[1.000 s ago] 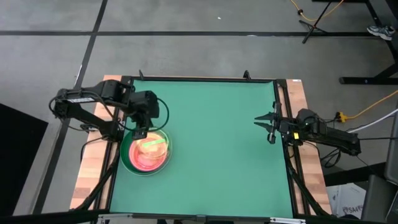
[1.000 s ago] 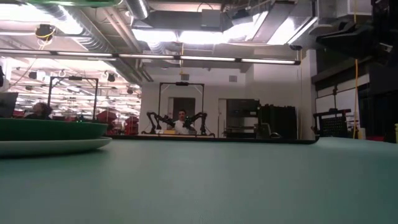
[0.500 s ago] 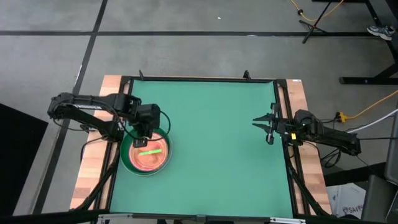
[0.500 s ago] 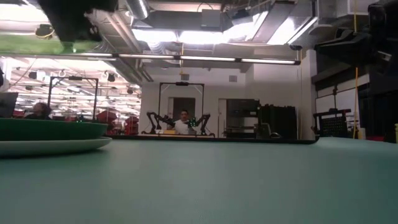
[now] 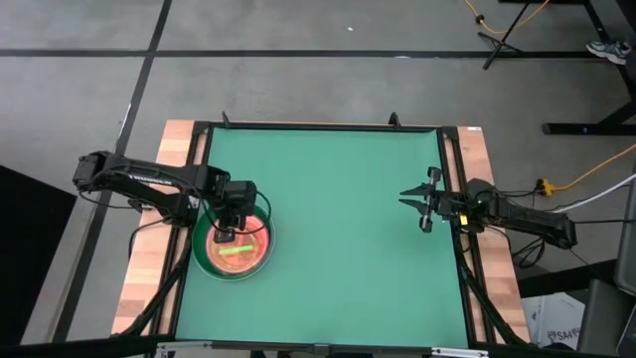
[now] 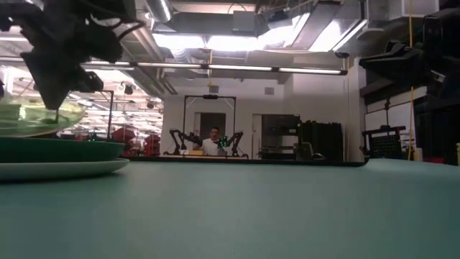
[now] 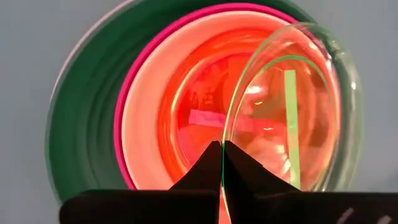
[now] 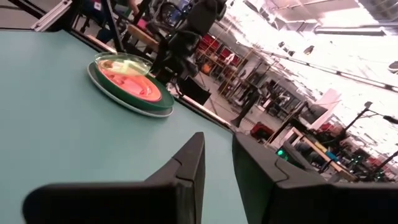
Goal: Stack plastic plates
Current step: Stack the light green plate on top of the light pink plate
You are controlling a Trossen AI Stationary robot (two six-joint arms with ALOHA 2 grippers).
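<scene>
**Me:** My left pincer (image 7: 222, 163) is pinched tight on the near rim of a small lime-green plate (image 7: 292, 112), and I hold it just over the stack of plates (image 5: 233, 249) at the left side of the worktop (image 5: 338, 219).

**Partner:** Why by the rim?

**Me:** A shallow plate gives nothing else to clamp, I reckon; an edge grip lets it slide flat onto the pile when I let go.

**Partner:** Is it level?

**Me:** No. In the low view it tilts, its held edge higher and its far edge dipping toward the pile. Being round it has no long axis; its hollow faces up. I cannot tell whether the low edge already touches.

**Partner:** What is beneath it?

**Me:** A translucent orange plate (image 7: 199, 112), seated in a pink one (image 7: 138, 137) with a magenta rim (image 7: 124, 106) outside that, then the large dark green plate (image 7: 81, 137). From the side a pale plate (image 6: 65, 170) lies under the green, flat on the worktop.

**Partner:** And the other arm?

**Me:** My right pincer (image 5: 421, 206) waits at the right edge, well apart, fingers parted on nothing.
</scene>
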